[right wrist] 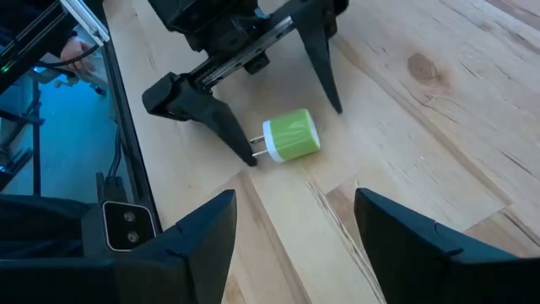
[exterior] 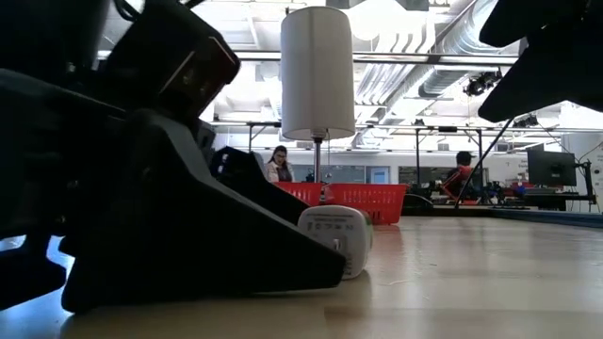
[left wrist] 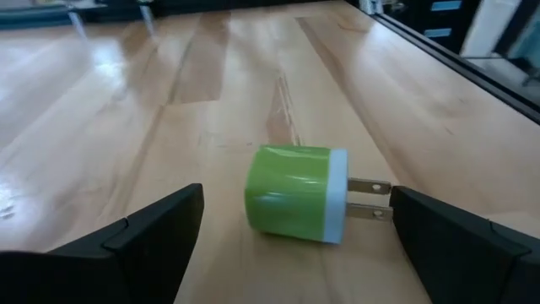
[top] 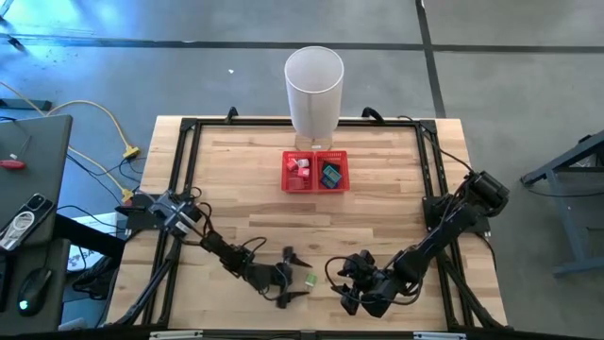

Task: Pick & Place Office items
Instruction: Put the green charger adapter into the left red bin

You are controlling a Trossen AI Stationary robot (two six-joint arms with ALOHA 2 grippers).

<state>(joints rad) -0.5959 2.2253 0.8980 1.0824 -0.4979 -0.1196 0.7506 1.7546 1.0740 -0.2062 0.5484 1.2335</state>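
A green charger plug [left wrist: 291, 201] with a white end and two metal prongs lies on its side on the wooden table [top: 377, 217], near the front edge. My left gripper [left wrist: 297, 192] is low and open, one finger on each side of the plug [top: 310, 280]. The low view shows the plug's white face [exterior: 336, 240] beside the dark left gripper [exterior: 188, 235]. My right gripper [right wrist: 295, 245] hangs open above the table just right of the plug [right wrist: 291, 136], with nothing between its fingers. Other small office items lie in the red tray [top: 315, 172]. My left gripper comes in almost level from the table's left. The plug's prongs [left wrist: 369, 198] reach right up to one finger [left wrist: 439, 236]; whether they touch it I cannot tell. The other finger [left wrist: 152, 241] stands clear of the green body.
The red mesh tray stands at the middle of the table's far half, and the tall white lamp [top: 314, 85] stands right behind it at the far edge. A black frame [top: 429, 179] runs along the table's sides. Bare wood lies between the tray and the grippers.
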